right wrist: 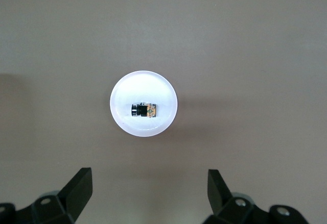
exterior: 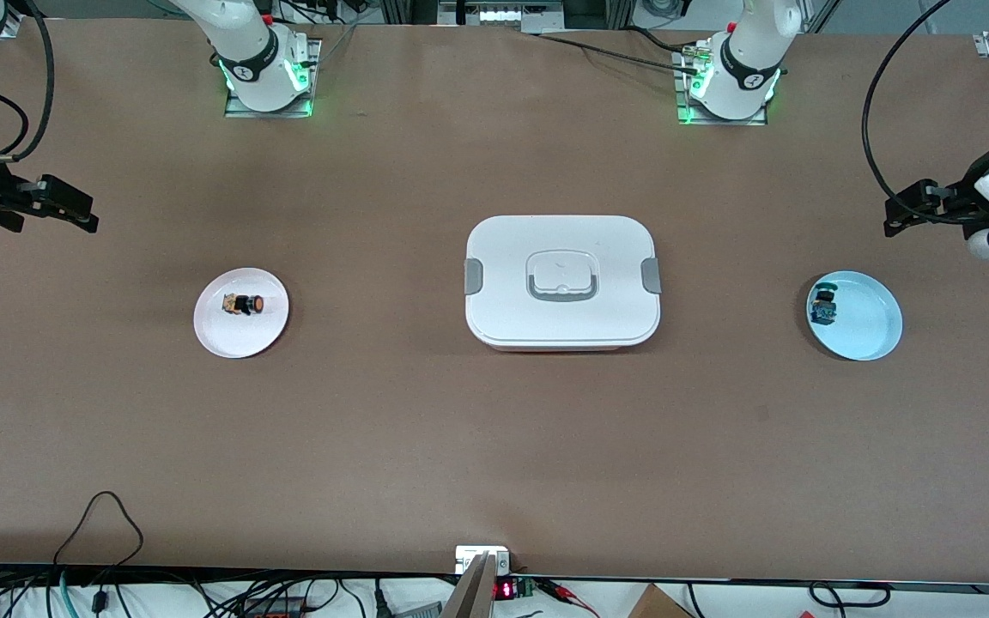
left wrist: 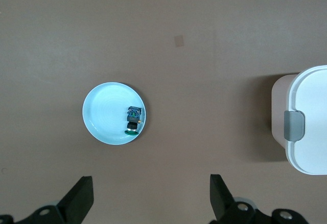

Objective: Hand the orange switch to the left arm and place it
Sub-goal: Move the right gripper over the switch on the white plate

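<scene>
At the right arm's end of the worktop [exterior: 426, 429], the right gripper [exterior: 74, 215] hangs in the air over bare brown surface, at about ten o'clock from the white plate [exterior: 218, 333]; its fingers [right wrist: 79, 191] are spread wide with nothing between them. On that plate lies the orange switch [exterior: 245, 304], tipped on its side, the orange cap pointing to three o'clock toward the box. The white lidded box [exterior: 562, 281] sits at the middle of the worktop, grey clips on both short sides and a grey recessed handle in the lid, well apart from both plates. Toward the left arm's end lies a pale blue plate [exterior: 868, 322] with a blue-green capped switch [exterior: 823, 306] at its nine o'clock rim. The left gripper [exterior: 898, 219] hovers over the worktop at one o'clock from that plate, fingers [left wrist: 79, 198] wide apart and holding nothing.
</scene>
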Controlling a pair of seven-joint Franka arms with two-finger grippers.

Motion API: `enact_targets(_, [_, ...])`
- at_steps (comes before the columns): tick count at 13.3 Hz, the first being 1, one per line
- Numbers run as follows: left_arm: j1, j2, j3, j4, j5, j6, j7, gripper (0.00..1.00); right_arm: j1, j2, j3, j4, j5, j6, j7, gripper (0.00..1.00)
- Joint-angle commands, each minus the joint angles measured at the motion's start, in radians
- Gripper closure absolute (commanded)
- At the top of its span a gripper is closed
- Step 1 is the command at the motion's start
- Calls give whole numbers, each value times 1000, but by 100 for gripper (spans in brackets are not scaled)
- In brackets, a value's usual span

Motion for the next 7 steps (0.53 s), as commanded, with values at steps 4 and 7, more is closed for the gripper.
enact_targets(4, [7,18,-6,32,-9,-22,-6,0,-6,-4,2,24,16,-55,-15,0])
enact_targets(7, [7,17,-6,32,-9,-22,-8,0,-7,24,0,24,17,-38,-10,0])
